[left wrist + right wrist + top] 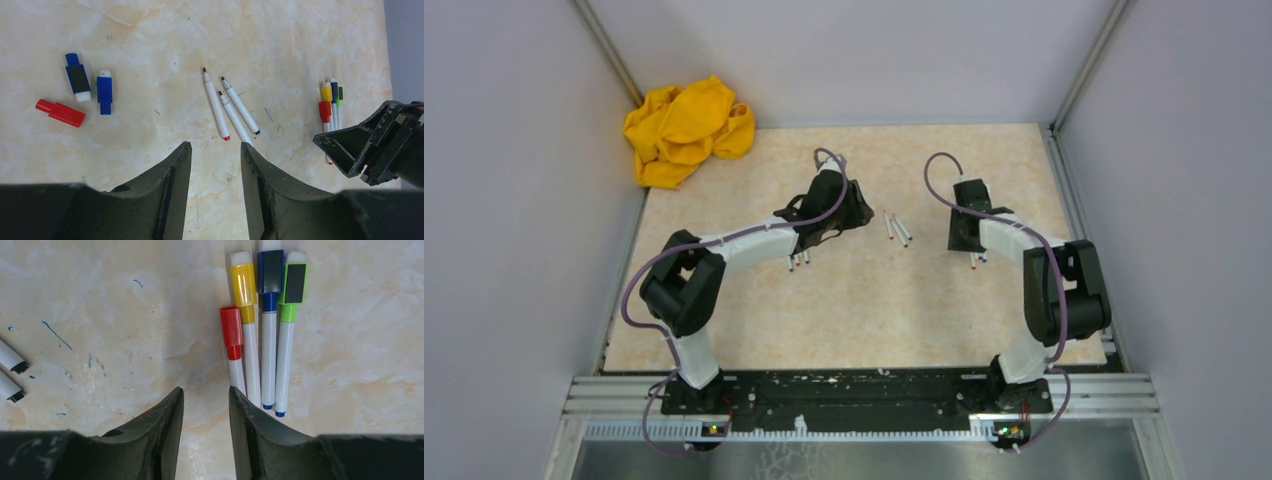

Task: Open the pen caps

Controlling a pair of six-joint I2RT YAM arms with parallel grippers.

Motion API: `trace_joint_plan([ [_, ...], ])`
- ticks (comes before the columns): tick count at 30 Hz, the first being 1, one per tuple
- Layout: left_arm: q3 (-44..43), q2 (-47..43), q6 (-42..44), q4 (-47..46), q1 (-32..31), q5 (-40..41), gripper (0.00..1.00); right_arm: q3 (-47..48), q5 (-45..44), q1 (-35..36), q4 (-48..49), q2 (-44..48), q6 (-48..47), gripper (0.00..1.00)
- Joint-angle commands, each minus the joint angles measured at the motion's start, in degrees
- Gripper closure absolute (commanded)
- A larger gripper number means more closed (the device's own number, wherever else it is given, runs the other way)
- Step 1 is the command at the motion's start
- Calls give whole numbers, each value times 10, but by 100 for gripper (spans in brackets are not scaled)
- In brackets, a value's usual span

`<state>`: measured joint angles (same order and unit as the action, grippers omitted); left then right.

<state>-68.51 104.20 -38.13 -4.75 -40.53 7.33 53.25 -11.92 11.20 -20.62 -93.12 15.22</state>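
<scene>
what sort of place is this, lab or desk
Probably a robot test booth: plain grey walls box in the table, and two robot arms are bolted to a rail at its edge.

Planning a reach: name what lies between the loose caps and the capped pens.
Three uncapped pens lie between loose caps and capped pens; left wrist view shows it.

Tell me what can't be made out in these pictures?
Top view: the middle pens are too small to tell capped from bare.
Left wrist view: the right gripper covers the lower ends of the capped pens.
Right wrist view: a finger hides one end of the red pen; two pens run off the left edge.
</scene>
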Motion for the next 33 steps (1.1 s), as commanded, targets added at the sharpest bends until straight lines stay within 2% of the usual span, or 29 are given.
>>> trace_joint_plan([
  [1,-2,-14,7,-13,-6,4,53,7,-11,-9,10,34,8,62],
  [33,3,-13,5,-14,-6,2,53,-13,14,-23,28,-14,10,61],
])
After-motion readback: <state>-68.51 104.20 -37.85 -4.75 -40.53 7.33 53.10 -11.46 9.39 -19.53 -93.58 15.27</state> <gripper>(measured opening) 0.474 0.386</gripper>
